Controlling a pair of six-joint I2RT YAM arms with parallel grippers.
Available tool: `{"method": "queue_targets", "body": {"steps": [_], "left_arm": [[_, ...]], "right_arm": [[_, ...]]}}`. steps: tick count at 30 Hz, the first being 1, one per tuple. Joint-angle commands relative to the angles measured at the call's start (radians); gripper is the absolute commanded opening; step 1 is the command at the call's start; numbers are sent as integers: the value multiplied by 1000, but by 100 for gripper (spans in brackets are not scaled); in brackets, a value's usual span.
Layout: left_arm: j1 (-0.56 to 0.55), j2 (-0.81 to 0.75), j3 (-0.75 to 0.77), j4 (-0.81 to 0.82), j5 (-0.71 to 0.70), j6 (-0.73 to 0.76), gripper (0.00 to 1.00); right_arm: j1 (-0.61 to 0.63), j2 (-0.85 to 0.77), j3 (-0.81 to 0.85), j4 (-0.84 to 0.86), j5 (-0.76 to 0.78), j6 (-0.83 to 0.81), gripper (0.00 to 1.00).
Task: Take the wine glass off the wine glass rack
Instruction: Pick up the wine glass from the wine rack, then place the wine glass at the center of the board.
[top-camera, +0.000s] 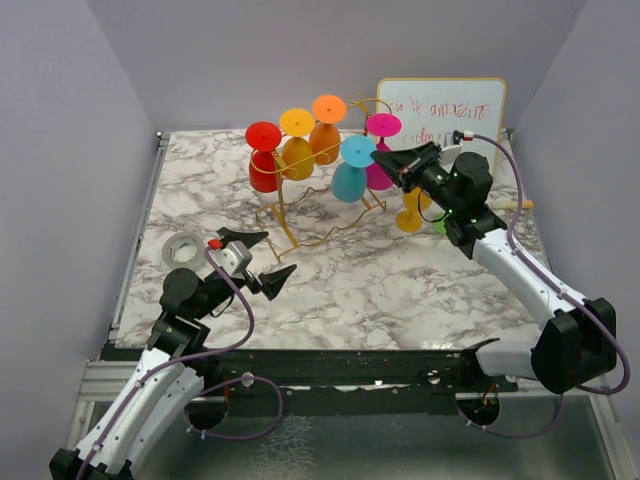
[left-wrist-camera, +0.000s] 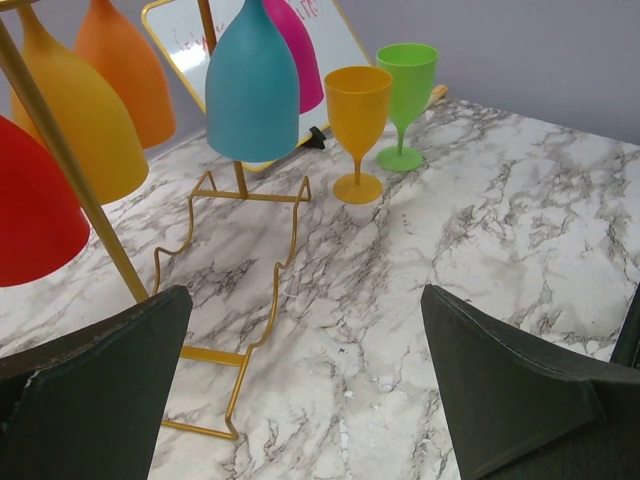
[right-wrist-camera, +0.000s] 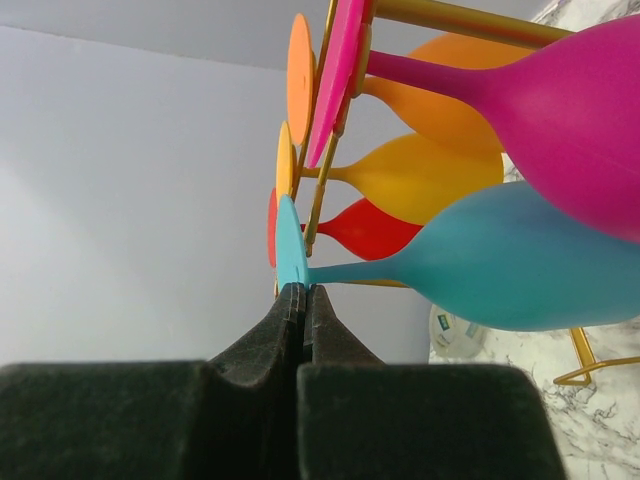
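A tape roll lies at the left edge of the table. Just right of it, in the lower left, the left gripper hovers with fingers spread wide and nothing between them, well short of the rack.

The rack stands at upper centre with five glasses hanging bowl-down: red, yellow, orange, teal and magenta.

The right gripper reaches in from the right at foot height, fingers pressed together. In the right wrist view the tips meet the lower rim of the teal glass's foot; whether the rim is caught between them cannot be told.

Behind it leans a whiteboard. At the right, two glasses stand upright on the table, amber and green.
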Motion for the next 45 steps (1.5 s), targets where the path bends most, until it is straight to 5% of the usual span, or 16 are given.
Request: {"method": "queue_targets", "body": {"steps": [1,23,30,40,45], "left_arm": [[6,-2,-12,27,-70,-67,99],[9,33,104,-108,-223,-209,99],[11,81,132,-124,-123,-246,99],[9,273,113,78,142,-580,99],[-7,370,181,114,202,-619,99]], "right_arm": [[3,-41,-21,31,-31,7,0],[4,-183,-132,27,-265,-304,1],[3,-225,-128,-131,-427,-599,0],[4,-296,-229,-233,-617,-773,0],[3,-330,-280,-218,-642,-772,0]]}}
